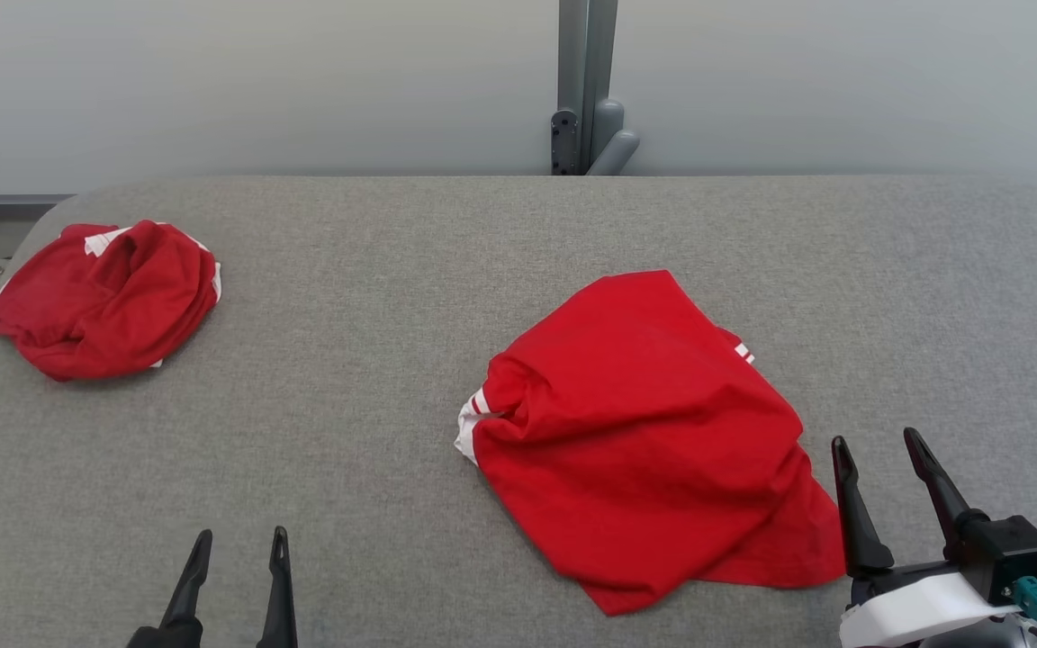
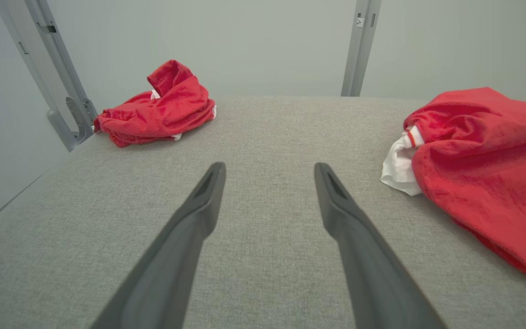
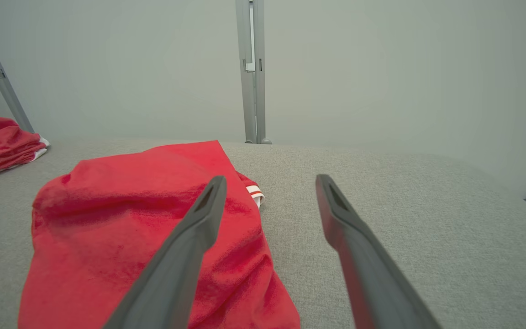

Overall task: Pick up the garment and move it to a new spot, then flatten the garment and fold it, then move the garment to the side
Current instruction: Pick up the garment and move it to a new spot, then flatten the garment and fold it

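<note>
Head view shows a big grey worktop [image 1: 374,423]; a bit right of its middle lies the red garment [image 1: 644,441], crumpled in a loose heap, with white striped trim [image 1: 472,418] peeking out on its left; a second red bundle [image 1: 104,297] sits well apart at the far left corner; the right end effector [image 1: 874,437] is just beside the garment, fingers apart, holding nothing; the left end effector [image 1: 241,535], near the front, has fingers apart too.

The garment [image 1: 644,432] is plain bright red, its white trim crossed by thin red stripes. The second garment [image 1: 104,301] shows the same red and white. The bench [image 1: 374,360] is flecked grey fabric and the wall [image 1: 257,81] pale grey. The left end effector [image 1: 242,533] and right end effector [image 1: 876,437] are black.
</note>
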Tool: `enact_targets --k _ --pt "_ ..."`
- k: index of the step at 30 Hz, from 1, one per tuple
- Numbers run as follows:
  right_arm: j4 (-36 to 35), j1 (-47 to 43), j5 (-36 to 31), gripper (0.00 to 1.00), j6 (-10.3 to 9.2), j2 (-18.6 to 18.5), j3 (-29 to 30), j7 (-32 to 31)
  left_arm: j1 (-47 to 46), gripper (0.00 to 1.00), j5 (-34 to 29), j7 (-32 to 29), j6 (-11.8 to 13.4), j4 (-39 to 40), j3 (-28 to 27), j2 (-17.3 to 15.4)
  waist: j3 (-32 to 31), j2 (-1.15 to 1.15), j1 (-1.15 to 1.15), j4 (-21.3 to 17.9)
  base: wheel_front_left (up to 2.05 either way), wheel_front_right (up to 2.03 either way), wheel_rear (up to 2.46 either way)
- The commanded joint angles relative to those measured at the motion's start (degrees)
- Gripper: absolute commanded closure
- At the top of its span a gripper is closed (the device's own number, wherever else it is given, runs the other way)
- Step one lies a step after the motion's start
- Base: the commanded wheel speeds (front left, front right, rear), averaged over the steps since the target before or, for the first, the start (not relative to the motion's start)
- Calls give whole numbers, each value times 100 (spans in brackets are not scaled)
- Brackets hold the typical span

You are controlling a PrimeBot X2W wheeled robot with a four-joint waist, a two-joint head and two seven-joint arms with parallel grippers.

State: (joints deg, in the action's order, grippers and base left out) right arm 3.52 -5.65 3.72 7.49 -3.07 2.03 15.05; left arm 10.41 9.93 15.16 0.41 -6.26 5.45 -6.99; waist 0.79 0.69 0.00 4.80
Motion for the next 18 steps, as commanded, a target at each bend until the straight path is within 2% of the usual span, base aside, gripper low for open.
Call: enact_targets --k 1,18 --pt "13 -67 -36 0 0 -33 46 20 46 0 -87 -1 -78 1 -55 50 -4 -69 0 32 0 0 0" --pt "105 -44 -21 0 0 -17 43 20 -55 0 -375 -1 -448 -57 -424 320 -55 -69 0 -66 0 0 0"
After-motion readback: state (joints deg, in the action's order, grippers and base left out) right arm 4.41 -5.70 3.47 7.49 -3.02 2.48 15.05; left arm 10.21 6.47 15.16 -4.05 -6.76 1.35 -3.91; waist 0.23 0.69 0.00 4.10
